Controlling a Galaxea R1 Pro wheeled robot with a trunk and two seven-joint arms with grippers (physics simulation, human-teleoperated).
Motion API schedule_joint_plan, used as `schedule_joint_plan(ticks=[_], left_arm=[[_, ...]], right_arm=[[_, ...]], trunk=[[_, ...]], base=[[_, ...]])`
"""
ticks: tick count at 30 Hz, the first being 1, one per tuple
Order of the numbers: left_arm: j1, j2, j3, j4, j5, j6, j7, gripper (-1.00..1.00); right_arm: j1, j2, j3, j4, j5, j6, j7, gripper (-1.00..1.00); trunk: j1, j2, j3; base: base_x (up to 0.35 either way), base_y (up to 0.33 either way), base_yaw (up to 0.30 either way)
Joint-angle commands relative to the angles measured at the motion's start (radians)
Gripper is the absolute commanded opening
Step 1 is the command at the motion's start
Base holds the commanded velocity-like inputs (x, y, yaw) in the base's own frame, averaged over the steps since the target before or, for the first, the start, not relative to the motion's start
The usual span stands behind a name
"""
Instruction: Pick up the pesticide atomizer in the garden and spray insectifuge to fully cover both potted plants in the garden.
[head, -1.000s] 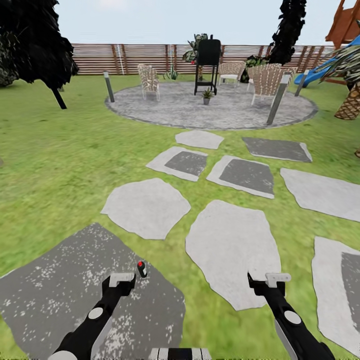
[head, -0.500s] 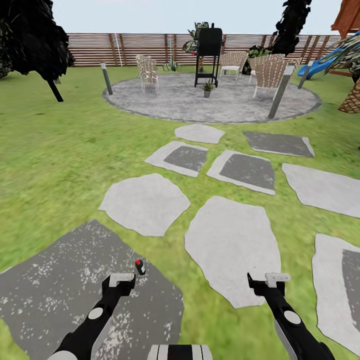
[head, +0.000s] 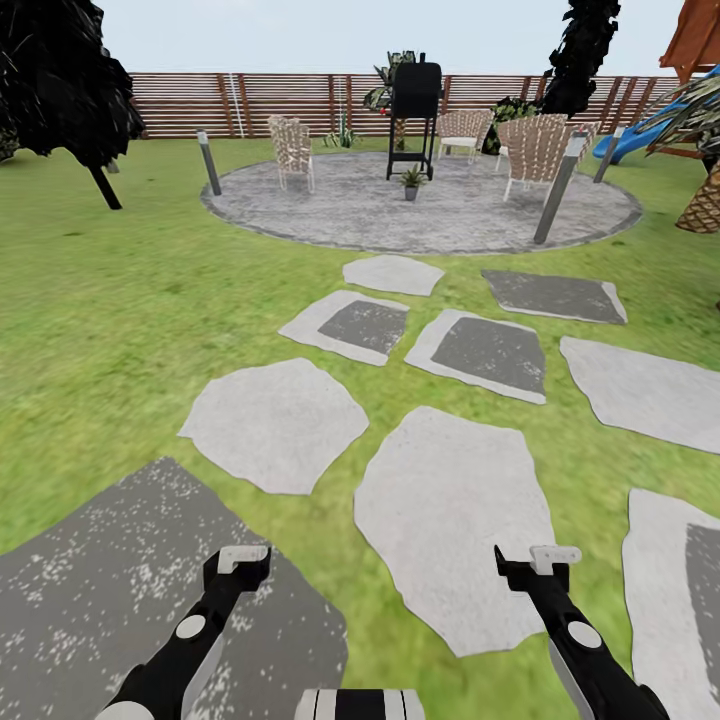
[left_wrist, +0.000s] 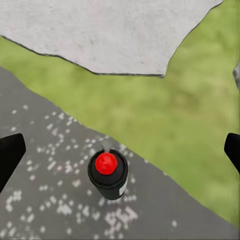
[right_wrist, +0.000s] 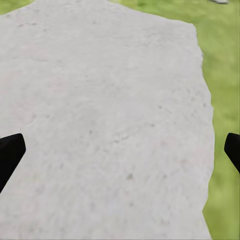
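The pesticide atomizer (left_wrist: 108, 175) is standing upright on a dark speckled stepping stone (left_wrist: 45, 200), near that stone's edge where it meets the lawn (left_wrist: 165, 120), and it is not yet in any grip. In the left wrist view the left gripper (left_wrist: 120, 150) is hovering above the bottle with its dark fingers (left_wrist: 11, 155) spread wide apart to either side, touching nothing. The right gripper (right_wrist: 120, 150) is hanging equally wide apart over a pale stepping stone (right_wrist: 105, 125), holding nothing. In the head view both arms are reaching forward and low, the left gripper (head: 238, 562) over the dark stone (head: 110, 580) and the right gripper (head: 540, 562) over the pale one. One potted plant (head: 411, 184) is sitting far ahead on the round grey patio (head: 330, 215), just beside the black grill (head: 415, 105); I cannot make out the second. So the task is barely beginning, in my judgement: grasping, travelling to the patio and spraying both plants are all remaining.
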Motion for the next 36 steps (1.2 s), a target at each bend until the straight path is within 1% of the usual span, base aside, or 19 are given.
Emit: schedule_joint_plan(ticks=[1, 11, 14, 19, 31, 32, 36], left_arm=[[0.000, 0.001, 0.000, 0.001, 0.001, -0.003, 0.000, 1.00], [0.001, 0.001, 0.000, -0.001, 0.002, -0.005, 0.000, 1.00], [0.001, 0.001, 0.001, -0.001, 0.002, -0.005, 0.000, 1.00], [0.003, 0.001, 0.002, -0.008, 0.002, -0.006, -0.001, 1.00], [0.003, 0.003, 0.001, -0.011, 0.003, -0.011, -0.002, 1.00], [0.003, 0.003, 0.001, -0.011, 0.003, -0.011, -0.002, 1.00], [0.003, 0.002, 0.000, -0.011, 0.002, -0.011, -0.002, 1.00]], right_arm=[[0.000, 0.000, -0.001, 0.001, 0.000, -0.003, 0.001, 1.00], [0.000, 0.000, -0.001, 0.001, 0.000, -0.004, 0.001, 1.00], [0.000, 0.000, -0.001, 0.001, 0.000, -0.004, 0.001, 1.00], [0.000, 0.000, -0.001, 0.001, 0.000, -0.004, 0.001, 1.00], [0.000, 0.000, -0.001, 0.001, 0.000, -0.003, 0.001, 1.00], [0.000, 0.000, -0.001, 0.001, 0.000, -0.003, 0.001, 1.00], [0.000, 0.000, -0.002, 0.001, 0.000, -0.003, 0.001, 1.00]], trunk=[[0.000, 0.000, -0.001], [0.000, 0.000, -0.001], [0.000, 0.000, -0.001], [0.000, 0.000, -0.001], [0.000, 0.000, -0.003], [0.000, 0.000, -0.003], [0.002, -0.001, -0.024]], base=[[0.036, -0.024, 0.000], [0.035, -0.021, 0.008], [0.177, -0.120, 0.179], [0.042, -0.028, 0.135], [0.002, -0.001, 0.007], [0.000, 0.000, 0.000], [0.000, 0.000, 0.000]])
